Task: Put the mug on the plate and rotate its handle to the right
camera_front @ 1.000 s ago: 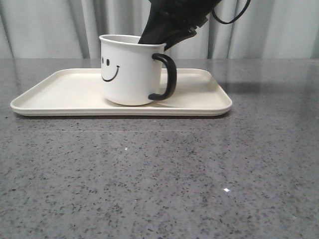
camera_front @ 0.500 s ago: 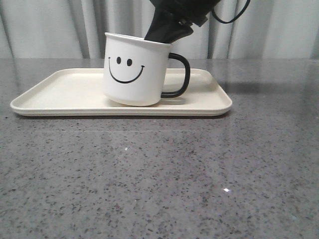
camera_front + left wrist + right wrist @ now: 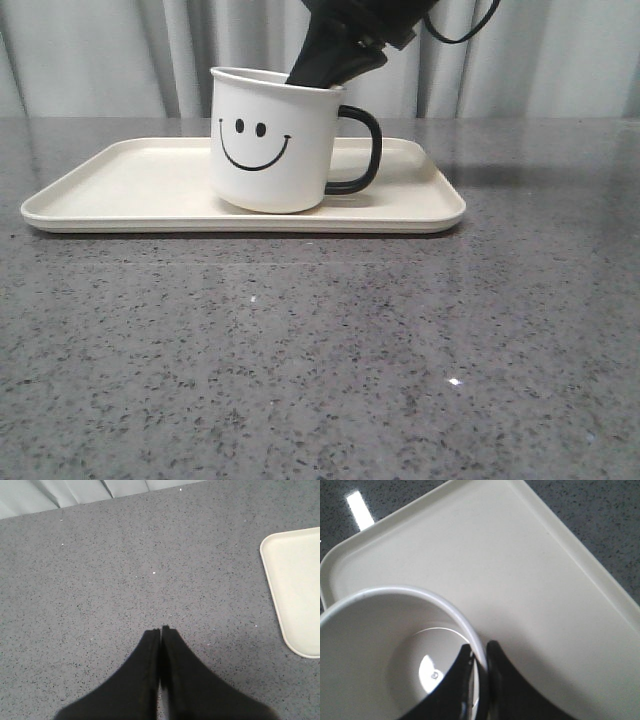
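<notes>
On the plate [image 3: 130,190], a little right of its middle in the front view, you have the mug [image 3: 272,140] leaning to the right with its base not flat on the cream surface. Its smiley face [image 3: 254,145] looks straight toward the front camera, and the handle [image 3: 360,150] sticks out to the right, its black loop clear of the plate's rim.

Your right gripper [image 3: 480,662] comes down at a slant from the upper right and pinches the mug's wall at the back right of the rim. In the right wrist view you can see one finger inside the cup and the other outside, with the thin white wall clamped between them. The bare inside of the mug shows beneath, a bright glint on its bottom. Around the mug the plate lies flat on the grey speckled table [image 3: 320,350], its long side running left to right across the front view, with pale curtains [image 3: 100,55] hanging behind the table's far edge.

Your left gripper [image 3: 161,630] is well apart from all this. In the left wrist view its two black fingers are pressed together with nothing between them, held over bare table, and only one end of the plate shows off to one side.
</notes>
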